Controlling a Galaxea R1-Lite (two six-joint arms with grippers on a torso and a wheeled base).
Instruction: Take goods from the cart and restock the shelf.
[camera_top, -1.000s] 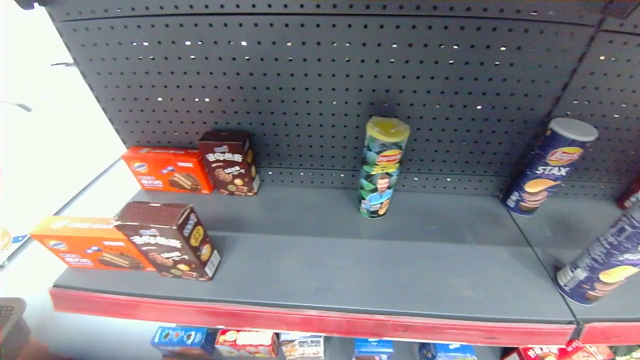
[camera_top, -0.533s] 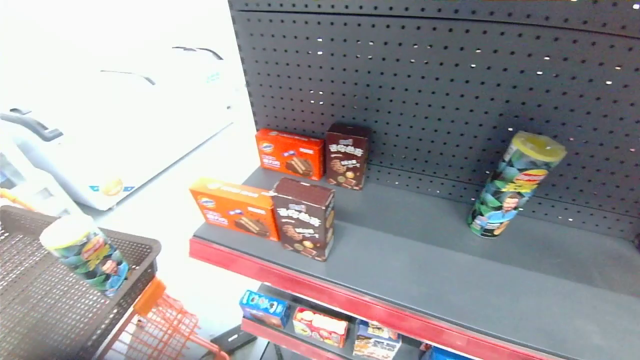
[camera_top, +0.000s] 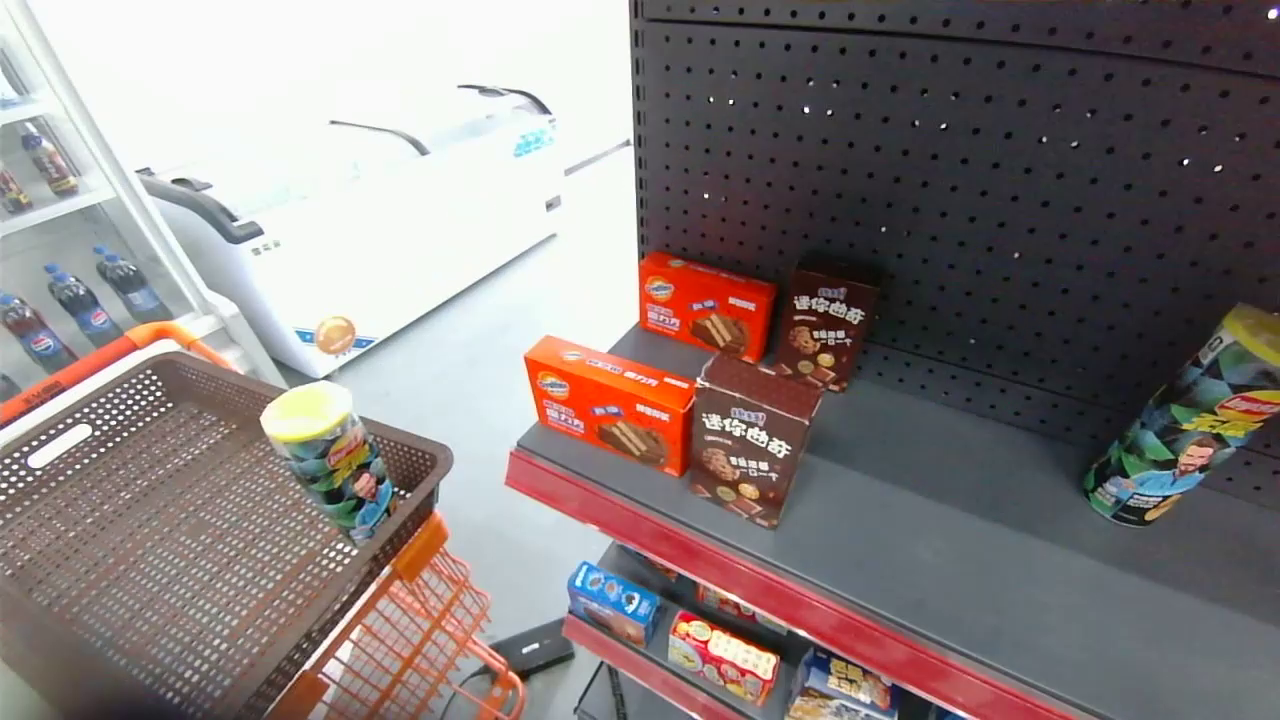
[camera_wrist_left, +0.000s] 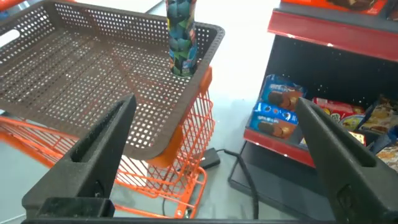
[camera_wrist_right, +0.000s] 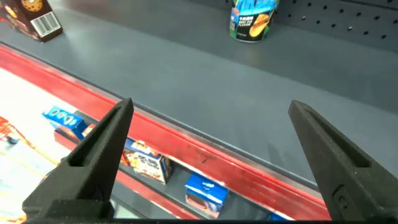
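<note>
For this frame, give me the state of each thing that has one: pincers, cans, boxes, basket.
Left pincer: open, holding nothing.
Right pincer: open, holding nothing.
Can in the basket: standing, yellow lid on.
Can on the shelf: standing, yellow lid on.
Basket: one can in the visible part.
Front orange box: closed.
Front brown box: closed, upright.
Rear orange box: closed.
Rear brown box: closed, upright.

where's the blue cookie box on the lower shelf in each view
Head view: blue cookie box, bottom centre, under the red shelf edge.
Left wrist view: the box beside the cart, below that edge.
Right wrist view: the box just under that edge.
Shared landmark: red shelf edge.
</note>
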